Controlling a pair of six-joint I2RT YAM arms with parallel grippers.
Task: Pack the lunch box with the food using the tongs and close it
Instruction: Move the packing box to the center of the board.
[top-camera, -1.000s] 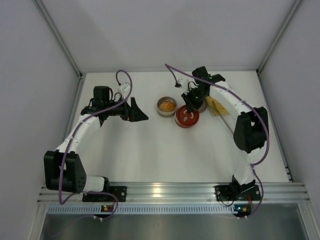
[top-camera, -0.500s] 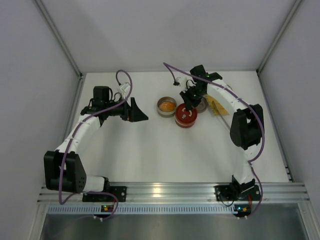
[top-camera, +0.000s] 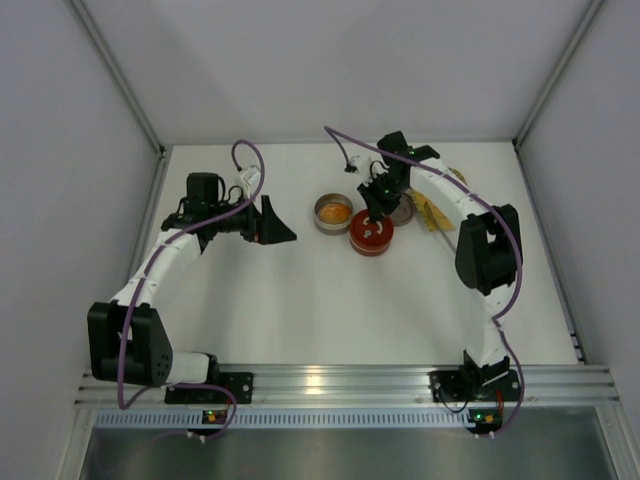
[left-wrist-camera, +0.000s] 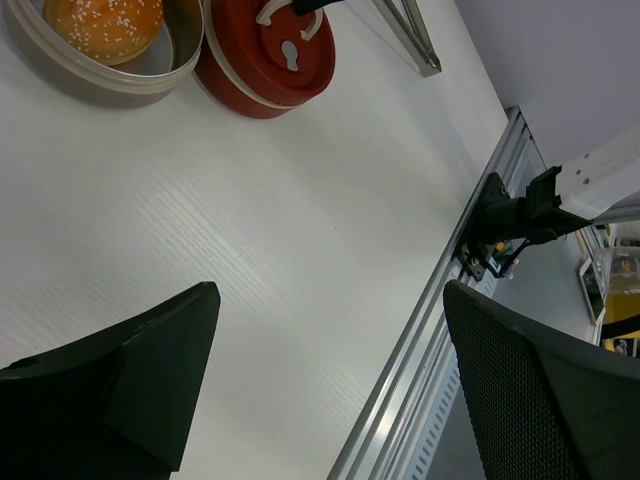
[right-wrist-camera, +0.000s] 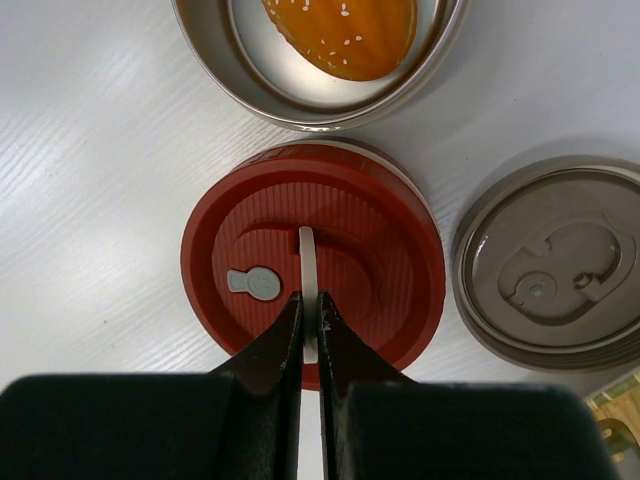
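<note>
A round orange piece of food (right-wrist-camera: 345, 30) lies in an open round metal tin (top-camera: 333, 212) of the lunch box at the table's middle back. Right beside it is a red round lid (right-wrist-camera: 250, 235) with a white arched handle (right-wrist-camera: 308, 255). My right gripper (right-wrist-camera: 309, 297) is shut on that handle from above (top-camera: 375, 213). The lid sits on a red round tin. The silvery tongs (left-wrist-camera: 412, 40) lie beyond the red lid (left-wrist-camera: 265, 60). My left gripper (left-wrist-camera: 330, 290) hangs open and holds nothing, over bare table left of the tin (top-camera: 283, 222).
A grey metal lid (right-wrist-camera: 555, 265) lies flat just right of the red lid. A yellow woven tray (top-camera: 437, 212) sits under the right arm at the back right. The aluminium rail (left-wrist-camera: 420, 340) marks the near table edge. Walls close in the back and both sides.
The right gripper, still shut on the handle, has shifted slightly left and back, the red lid with it. The left arm has not moved.
</note>
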